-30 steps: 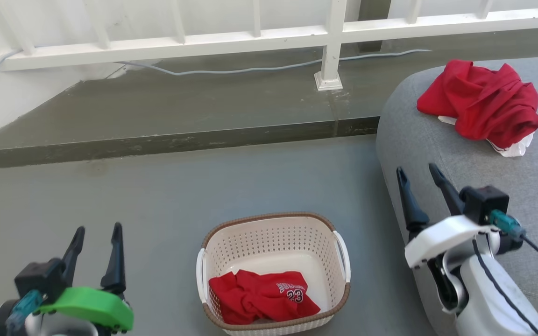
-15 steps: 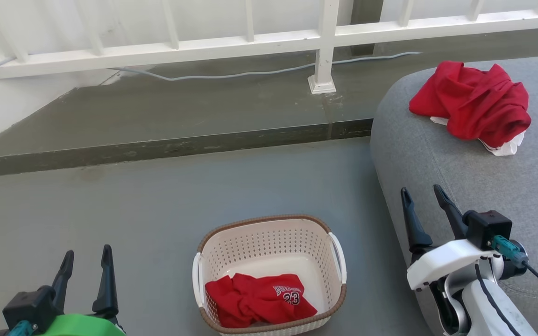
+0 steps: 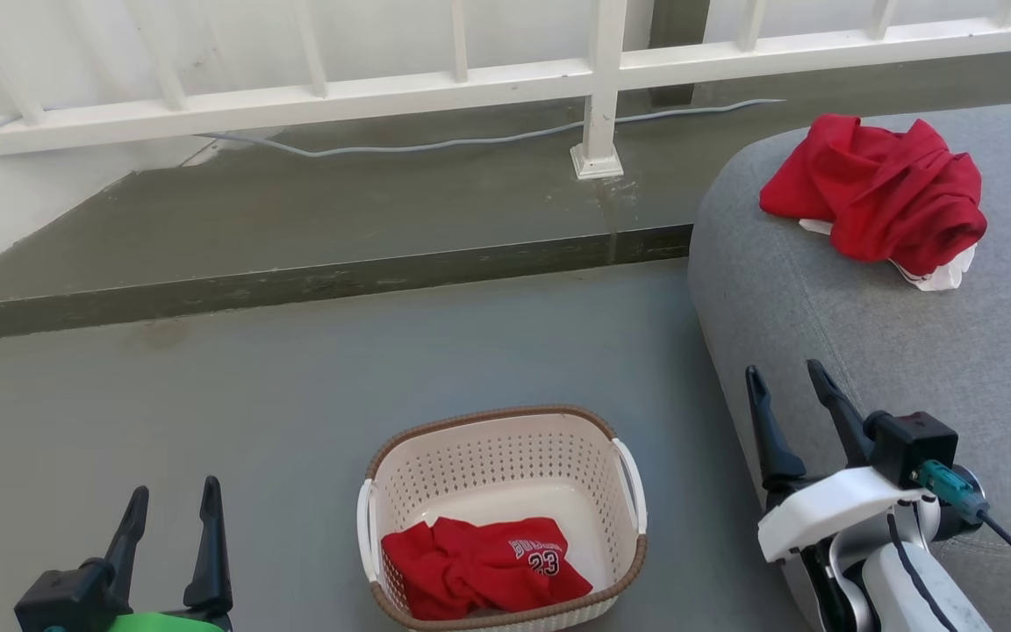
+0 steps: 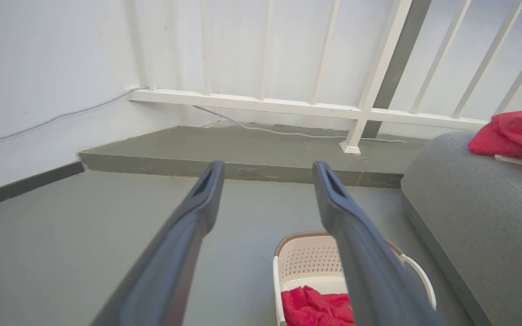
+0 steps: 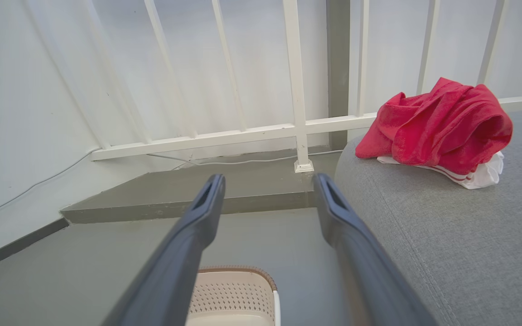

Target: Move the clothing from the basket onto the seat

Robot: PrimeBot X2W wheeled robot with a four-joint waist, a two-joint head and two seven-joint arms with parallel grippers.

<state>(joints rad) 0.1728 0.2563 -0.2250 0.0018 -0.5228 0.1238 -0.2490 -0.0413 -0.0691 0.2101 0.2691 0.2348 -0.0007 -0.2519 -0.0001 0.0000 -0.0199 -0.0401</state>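
The cream basket (image 3: 505,452) with a brown rim stands on the floor at the bottom centre. A red garment lettered "23" (image 3: 483,566) lies crumpled in its near half. Another piece of red clothing (image 3: 878,193) with white trim rests on the grey seat (image 3: 821,298) at the right. My left gripper (image 3: 172,500) is open and empty, low at the left, well apart from the basket. My right gripper (image 3: 785,376) is open and empty beside the seat's rounded front edge, right of the basket. The left wrist view shows the basket (image 4: 308,258) below the fingers; the right wrist view shows the garment (image 5: 437,124) on the seat (image 5: 460,240).
A raised concrete step (image 3: 312,219) runs across behind the floor, with a white railing (image 3: 435,83) and a pale cable (image 3: 470,136) on it. A white wall (image 4: 39,81) closes the left side. Bare grey floor (image 3: 251,395) lies between the step and the basket.
The whole head view has shifted, so the camera moved. Both grippers sit lower in the picture than a second ago, still open. The garments lie as before.
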